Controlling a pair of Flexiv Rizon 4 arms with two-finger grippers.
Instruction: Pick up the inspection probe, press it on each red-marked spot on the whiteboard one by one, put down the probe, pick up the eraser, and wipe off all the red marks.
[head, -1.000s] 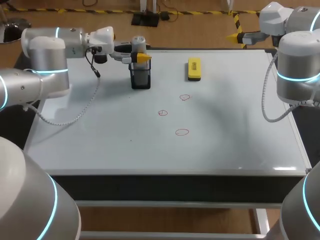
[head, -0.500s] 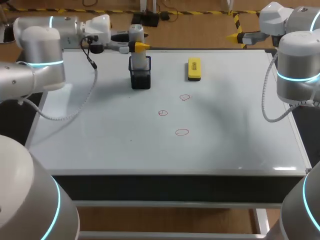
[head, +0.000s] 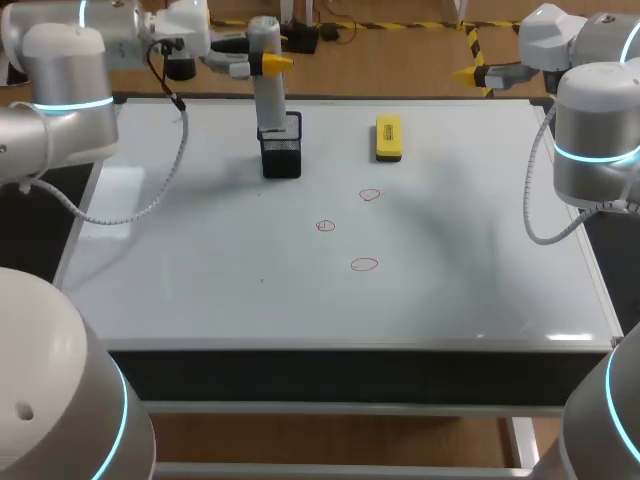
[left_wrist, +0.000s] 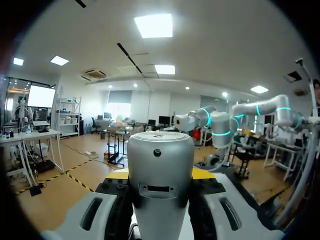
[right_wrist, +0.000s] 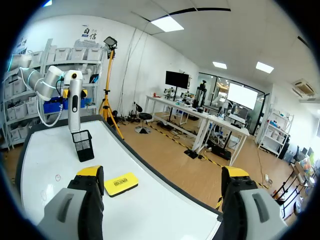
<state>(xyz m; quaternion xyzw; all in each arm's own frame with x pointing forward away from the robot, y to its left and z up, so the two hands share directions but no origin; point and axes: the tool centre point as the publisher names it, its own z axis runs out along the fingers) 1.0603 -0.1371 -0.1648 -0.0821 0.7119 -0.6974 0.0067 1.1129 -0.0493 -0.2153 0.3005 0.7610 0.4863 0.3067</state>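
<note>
Inspection probe (head: 266, 85): a grey cylinder, held upright directly above the black mesh holder (head: 281, 152). Its lower end is level with the holder's mouth; whether it is clear of the rim cannot be told.
Left hand (head: 265, 62): pinched on the probe's upper part from two sides, straight above the holder.
Red marks (head: 326, 226): three small red rings drawn on the whiteboard (head: 200, 260), all to the right of the holder and nearer the front edge. None is touched or smudged.
Eraser (head: 388, 138): yellow, laid flat on the whiteboard to the right of the holder, apart from it and from the marks. It is not gripped.
Right hand (right_wrist: 162, 176): fingers spread wide with nothing between them, parked well apart from the holder, past the far right corner of the tabletop.
Done: the probe is gripped, and the pick-up is judged all but complete.
Left: pressing on each of the three marks, putting down the probe, picking up the eraser, and wiping. No part of these is seen to be begun.
Head view only: all three marks are shown together, with their spacing from the holder and the eraser.
Left wrist view only: the probe's head is seen close between the fingers, with a small dot and a slot on its face. Part of the whiteboard is shown, but not the holder.
Right wrist view only: the probe is seen from the side above the holder, and the wide gap of the right hand is confirmed.
</note>
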